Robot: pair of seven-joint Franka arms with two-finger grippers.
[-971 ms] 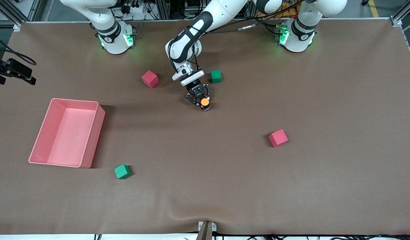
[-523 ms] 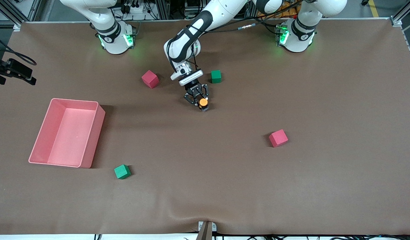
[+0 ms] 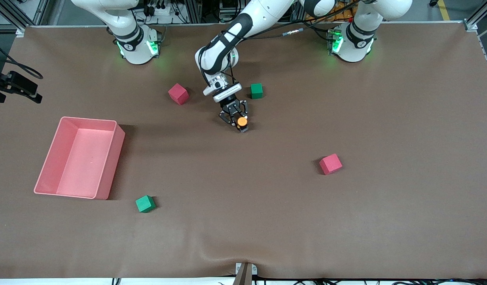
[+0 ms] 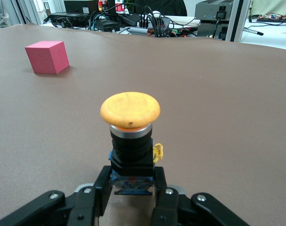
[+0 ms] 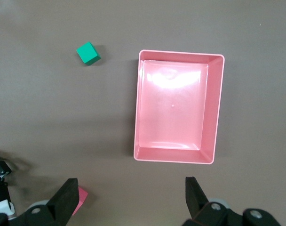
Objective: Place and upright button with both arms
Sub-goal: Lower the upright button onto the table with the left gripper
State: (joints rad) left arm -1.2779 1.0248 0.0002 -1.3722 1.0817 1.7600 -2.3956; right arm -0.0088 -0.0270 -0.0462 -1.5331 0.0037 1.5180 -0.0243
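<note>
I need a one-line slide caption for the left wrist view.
Left tool shut on the upright orange push-button; a red cube sits on the brown table.

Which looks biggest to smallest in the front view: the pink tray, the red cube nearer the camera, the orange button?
1. Pink tray, by far the largest.
2. Red cube.
3. Button, smallest, its black body gripped in the left gripper; only its orange cap shows clearly.

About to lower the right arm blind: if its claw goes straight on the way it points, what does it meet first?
The right claw is open and points straight down. Its own view shows bare table under it, beside the pink tray. It would likely meet the table first; a red cube lies close by one finger.
</note>
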